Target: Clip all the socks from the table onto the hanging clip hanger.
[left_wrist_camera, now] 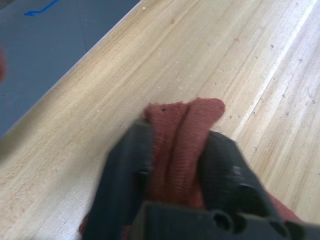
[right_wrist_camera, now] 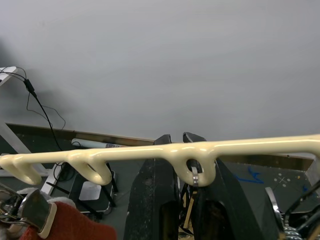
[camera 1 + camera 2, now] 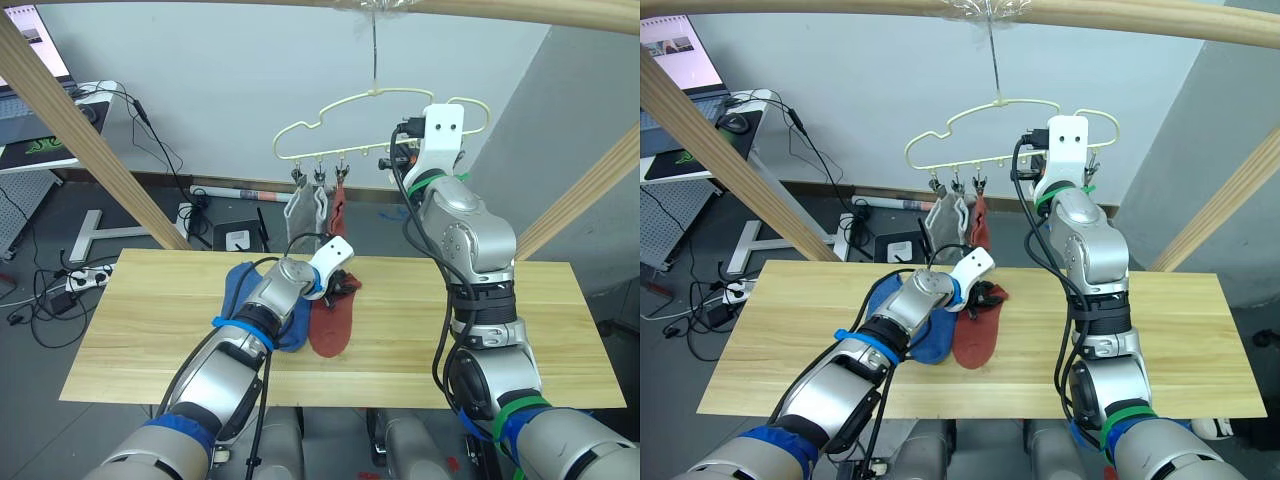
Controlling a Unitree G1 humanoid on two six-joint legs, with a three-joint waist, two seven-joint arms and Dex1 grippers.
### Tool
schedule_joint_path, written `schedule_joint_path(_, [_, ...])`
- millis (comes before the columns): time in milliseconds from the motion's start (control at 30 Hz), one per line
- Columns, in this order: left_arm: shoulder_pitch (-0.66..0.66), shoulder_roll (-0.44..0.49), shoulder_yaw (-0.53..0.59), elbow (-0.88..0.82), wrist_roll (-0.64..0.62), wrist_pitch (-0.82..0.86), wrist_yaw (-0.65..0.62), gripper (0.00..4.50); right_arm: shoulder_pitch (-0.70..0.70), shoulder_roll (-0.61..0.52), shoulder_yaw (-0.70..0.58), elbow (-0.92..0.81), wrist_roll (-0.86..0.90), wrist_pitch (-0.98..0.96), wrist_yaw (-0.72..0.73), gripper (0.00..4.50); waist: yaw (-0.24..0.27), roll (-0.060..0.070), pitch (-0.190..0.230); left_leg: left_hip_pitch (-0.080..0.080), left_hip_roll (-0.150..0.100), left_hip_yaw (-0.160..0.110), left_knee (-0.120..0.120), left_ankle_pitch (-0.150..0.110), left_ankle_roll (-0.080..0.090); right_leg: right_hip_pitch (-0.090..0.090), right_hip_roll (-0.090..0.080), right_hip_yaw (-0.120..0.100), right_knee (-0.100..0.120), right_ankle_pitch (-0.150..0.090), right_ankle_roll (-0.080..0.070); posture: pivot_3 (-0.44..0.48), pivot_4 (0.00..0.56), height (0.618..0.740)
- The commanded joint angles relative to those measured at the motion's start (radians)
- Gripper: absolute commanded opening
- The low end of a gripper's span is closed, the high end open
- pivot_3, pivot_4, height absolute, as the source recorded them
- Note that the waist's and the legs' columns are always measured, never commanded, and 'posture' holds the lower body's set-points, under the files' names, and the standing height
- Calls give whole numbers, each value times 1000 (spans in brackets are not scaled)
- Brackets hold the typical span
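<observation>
the left gripper (image 1: 172, 165) is clamped on a bunched fold of the rust-red sock (image 3: 330, 325), which lies on the table (image 3: 140, 330) just below the clip hanger (image 3: 330, 130). the right gripper (image 2: 182, 150) is up at the hanger's lower bar, its two fingers close together around a clip (image 2: 195, 176); whether they are squeezing it i cannot tell.

judging by this, the step in hand is picking the fourth sock: two light grey socks (image 3: 303, 215) and one rust-red one (image 3: 338, 212) already hang left of the right gripper, and the blue socks (image 3: 245, 290) lie on the table below the hanger beside the left arm. next the sock must be lifted to the clip the right gripper attends.

the left wrist view shows the pinch itself; the eye views show the hanger's tally.
</observation>
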Motion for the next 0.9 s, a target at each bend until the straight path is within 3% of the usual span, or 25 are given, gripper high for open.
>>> schedule_joint_path(33, [9,-4,-7,12,22,-1,-3,355,-29,-5,-1,-59,11,-19,2,0,0,0,0,0,0,0,0,0,0,0,0,0,0,0,0,67,227,740])
schedule_joint_path(100, [8,-4,-6,14,21,-2,-5,36,-30,-5,-2,-58,11,-20,2,0,0,0,0,0,0,0,0,0,0,0,0,0,0,0,0,67,227,740])
schedule_joint_path(400, [8,-11,13,0,0,4,-16,36,-32,-2,-2,-56,12,-20,2,0,0,0,0,0,0,0,0,0,0,0,0,0,0,0,0,67,223,740])
schedule_joint_path(567, [-23,-55,159,-97,-155,124,-58,36,-45,11,-3,-62,22,-6,-1,0,-1,0,0,0,0,0,0,0,0,0,0,-1,0,0,0,60,226,740])
schedule_joint_path(900, [-69,-100,281,-266,-270,293,14,36,-87,48,-28,-106,61,86,-28,0,-9,0,0,-1,0,-2,0,0,0,-1,0,-1,0,0,0,55,231,740])
